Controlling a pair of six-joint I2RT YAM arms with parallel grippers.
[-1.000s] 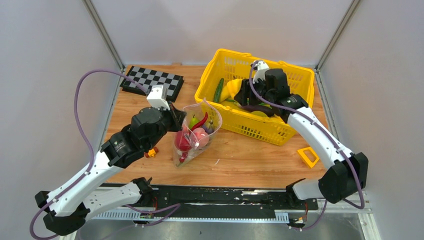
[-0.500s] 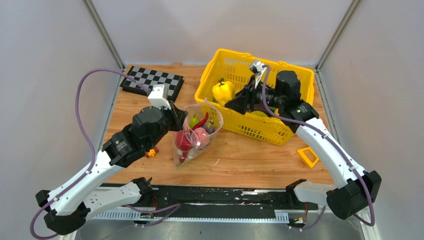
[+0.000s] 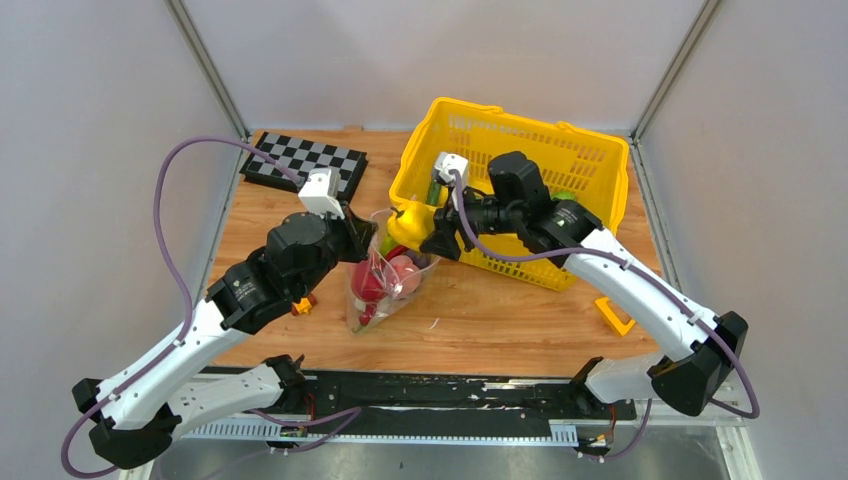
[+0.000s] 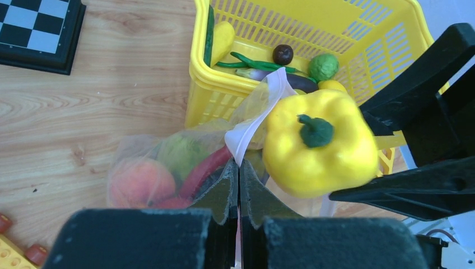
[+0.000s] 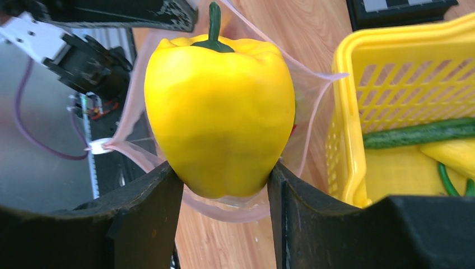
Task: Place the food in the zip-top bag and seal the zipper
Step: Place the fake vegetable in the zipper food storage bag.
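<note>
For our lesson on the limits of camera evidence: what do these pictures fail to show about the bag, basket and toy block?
Top external: most of the yellow basket's contents, covered by the right arm.
Right wrist: the zip-top bag's inside, blocked by the yellow pepper in the right gripper.
Left wrist: the toy block, cut off at the bottom-left corner.

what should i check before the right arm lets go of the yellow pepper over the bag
1. right gripper shut on the yellow pepper: ok
2. left gripper pinching the zip-top bag at its rim: ok
3. zipper unsealed, mouth open: ok
4. pepper over the mouth: ok, the rim rings it in the right wrist view
5. mouth wide enough for the pepper: cannot tell
6. room left beside the food already inside: cannot tell
</note>
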